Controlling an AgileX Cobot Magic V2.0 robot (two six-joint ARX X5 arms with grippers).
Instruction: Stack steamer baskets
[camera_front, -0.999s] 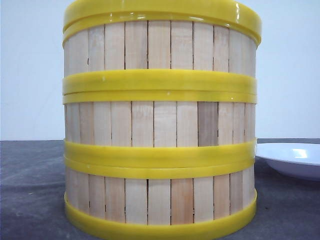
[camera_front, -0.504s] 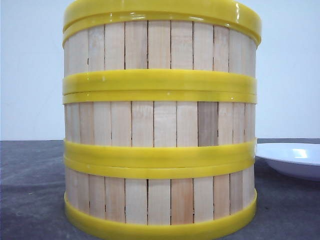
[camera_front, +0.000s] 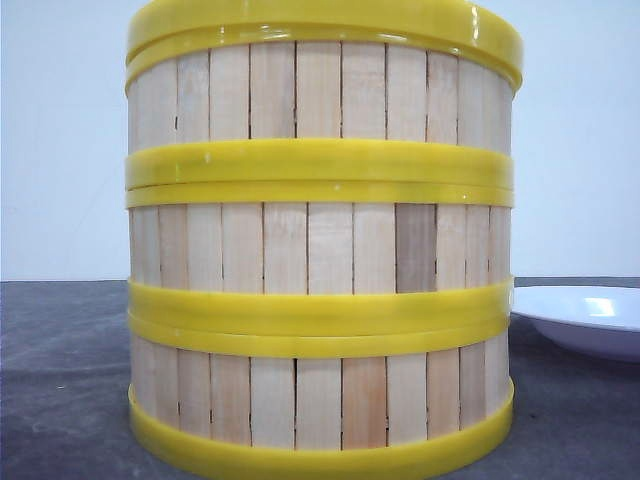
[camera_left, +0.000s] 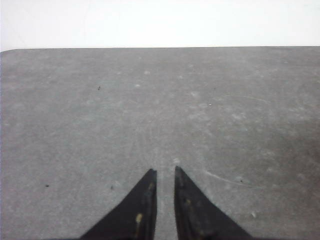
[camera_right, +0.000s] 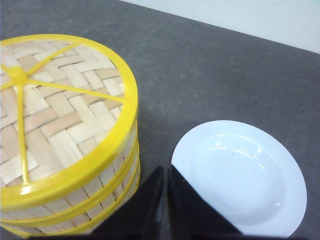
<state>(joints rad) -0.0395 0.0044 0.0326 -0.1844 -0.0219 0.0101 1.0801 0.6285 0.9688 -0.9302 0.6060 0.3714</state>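
My left gripper (camera_left: 165, 175): fingers nearly together with only a thin slit between the tips, nothing between them, held low over bare grey table (camera_left: 100, 110).
My right gripper (camera_right: 165, 172): fingers likewise drawn almost together and holding nothing, poised above the gap between the stack and the white plate (camera_right: 240, 177).
Steamer baskets (camera_front: 320, 250): all three sit one on another in a straight column on the table, yellow rims meeting in two double bands, slatted walls lined up with no overhang I can see from the front.
Woven lid (camera_right: 50, 110): rests on top of the stack, its yellow rim flush with the topmost basket and its knob at the centre.
White plate: on the table just beside the stack on my right side, apart from it, nothing on it.
Step in hand, as I judge it: the stacking looks finished, so what remains is to draw clear.
How to do it well: lift my right fingers straight up before swinging away, since the stack wall is close beside them and a sideways brush could shift the lid or nudge the column; keep the left arm out where it is, well apart.
Risk: a tall, light column on a smooth table would slide or tip under a small bump.
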